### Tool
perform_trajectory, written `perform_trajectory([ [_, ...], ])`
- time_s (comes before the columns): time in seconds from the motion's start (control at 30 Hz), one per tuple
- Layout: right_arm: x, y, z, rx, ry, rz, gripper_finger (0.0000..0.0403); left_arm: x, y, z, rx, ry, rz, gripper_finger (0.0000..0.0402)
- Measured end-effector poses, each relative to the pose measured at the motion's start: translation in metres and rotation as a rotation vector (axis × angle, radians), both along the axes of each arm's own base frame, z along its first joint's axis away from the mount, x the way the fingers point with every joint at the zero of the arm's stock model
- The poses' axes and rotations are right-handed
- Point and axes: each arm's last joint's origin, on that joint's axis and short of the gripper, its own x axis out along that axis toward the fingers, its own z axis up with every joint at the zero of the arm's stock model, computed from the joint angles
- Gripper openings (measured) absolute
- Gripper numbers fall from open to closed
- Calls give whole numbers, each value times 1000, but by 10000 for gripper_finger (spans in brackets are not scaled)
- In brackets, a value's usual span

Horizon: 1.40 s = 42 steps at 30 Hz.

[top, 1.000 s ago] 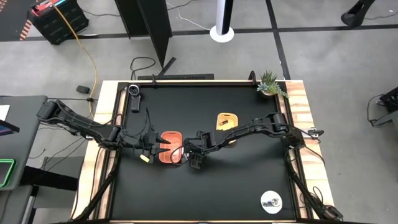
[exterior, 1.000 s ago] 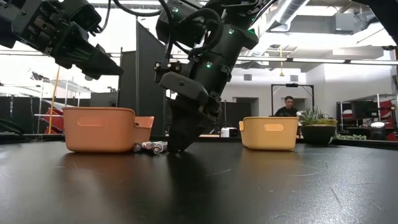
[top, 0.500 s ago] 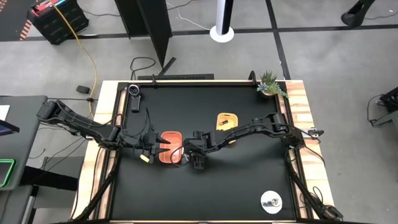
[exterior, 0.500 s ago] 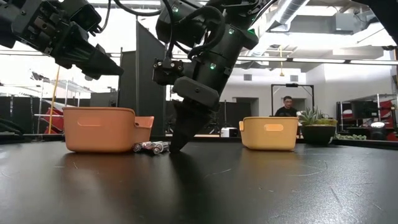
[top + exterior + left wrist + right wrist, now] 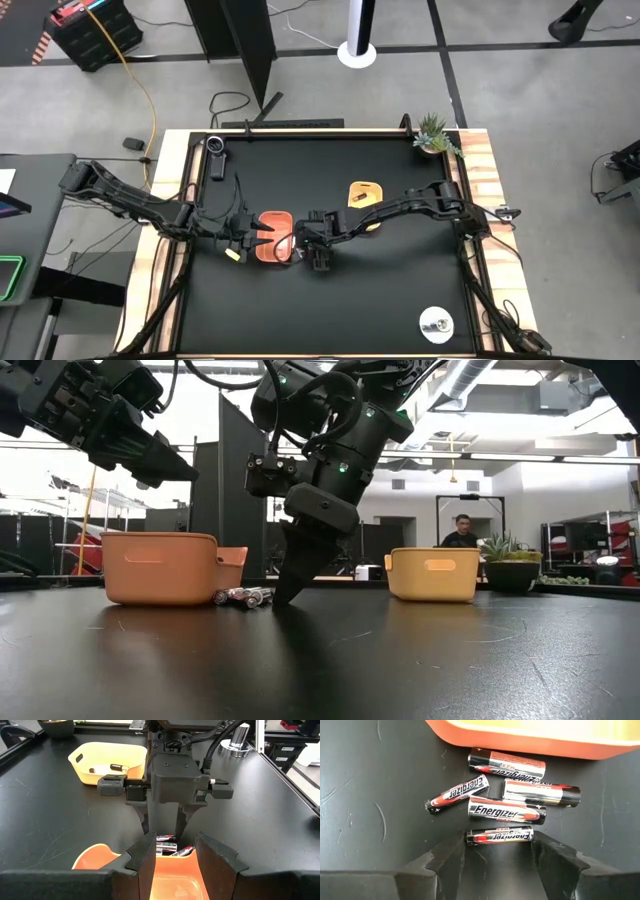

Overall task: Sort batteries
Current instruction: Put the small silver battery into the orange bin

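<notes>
A: Looking at the overhead shot first. The right gripper point(image 5: 303, 252) is down at the edge of the orange tray point(image 5: 272, 237), near the middle of the black table point(image 5: 400, 290). The left gripper point(image 5: 262, 233) hangs over that same tray from the other side. The yellow tray point(image 5: 364, 194) sits further back, and a round silver disc point(image 5: 436, 324) is well apart near the front corner.

B: Low cam: right gripper point(image 5: 282, 596) angles down with its tip touching the table right beside the batteries point(image 5: 240, 597), which lie just next to the orange tray point(image 5: 160, 568). Left gripper point(image 5: 178, 468) is up in the air above the tray. There's a person point(image 5: 462, 532) way back in the room, behind the yellow tray point(image 5: 433, 573).

A: Left wrist cam shows its own fingers point(image 5: 141, 862) spread apart, nothing between them, over the orange tray point(image 5: 175, 882). Yellow tray point(image 5: 107, 759) has a couple of batteries point(image 5: 111, 768) in it.

B: Right wrist cam is the good one: five batteries point(image 5: 506, 811) loose on the table beside the orange tray point(image 5: 530, 737). The fingers point(image 5: 451, 854) are spread, with the nearest battery point(image 5: 499, 836) lying between them, not pinched yet as far as I can tell.
</notes>
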Motion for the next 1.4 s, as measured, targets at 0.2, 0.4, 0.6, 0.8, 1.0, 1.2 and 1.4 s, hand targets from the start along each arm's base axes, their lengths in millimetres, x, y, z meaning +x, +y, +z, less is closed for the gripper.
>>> perform_trajectory([
  [0.2,0,0,0,0,2,2,229,0,0,0,0,0,0,132],
  [0.4,0,1,0,1,3,4,205,0,0,0,0,0,-1,132],
  [0.6,0,1,0,4,3,2,197,0,0,0,0,0,-1,132],
  [0.8,0,1,0,4,3,2,197,0,0,0,0,0,0,132],
  [1.0,0,1,0,4,3,2,196,0,0,0,0,0,-1,132],
  [1.2,0,1,0,4,3,2,196,0,0,0,1,1,0,132],
  [1.4,-1,1,2,5,2,1,196,0,0,0,1,2,0,132],
])
